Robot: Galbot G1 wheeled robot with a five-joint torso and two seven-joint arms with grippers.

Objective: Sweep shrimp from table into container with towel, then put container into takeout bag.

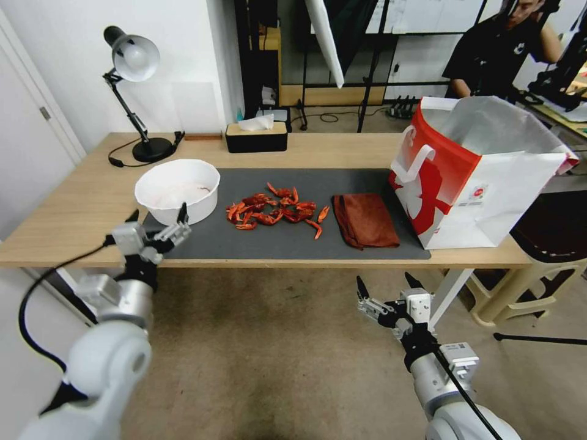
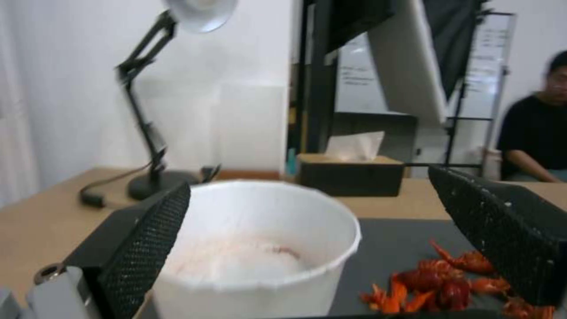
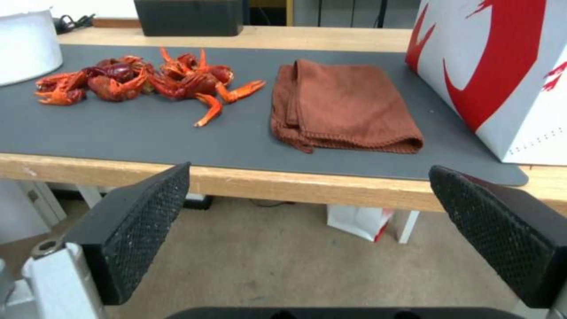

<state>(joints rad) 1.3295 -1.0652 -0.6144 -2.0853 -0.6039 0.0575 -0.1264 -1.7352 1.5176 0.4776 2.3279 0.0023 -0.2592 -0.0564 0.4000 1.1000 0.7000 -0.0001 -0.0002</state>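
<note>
On the dark mat of the table (image 1: 73, 201) a pile of red-orange shrimp (image 1: 273, 209) lies in the middle. The white container (image 1: 177, 190) stands left of the pile, and the folded rust-brown towel (image 1: 365, 220) lies right of it. The red and white takeout bag (image 1: 483, 177) stands open at the table's right end. My left gripper (image 1: 158, 216) is open at the near edge, just in front of the container (image 2: 254, 248). My right gripper (image 1: 389, 284) hangs open in front of the table's front edge, facing the towel (image 3: 343, 106) and the shrimp (image 3: 141, 79).
A black desk lamp (image 1: 131, 91) stands at the back left of the table and a black tissue box (image 1: 255, 135) at the back middle. A stool (image 1: 538, 256) sits right of the table. A person in black sits behind the bag.
</note>
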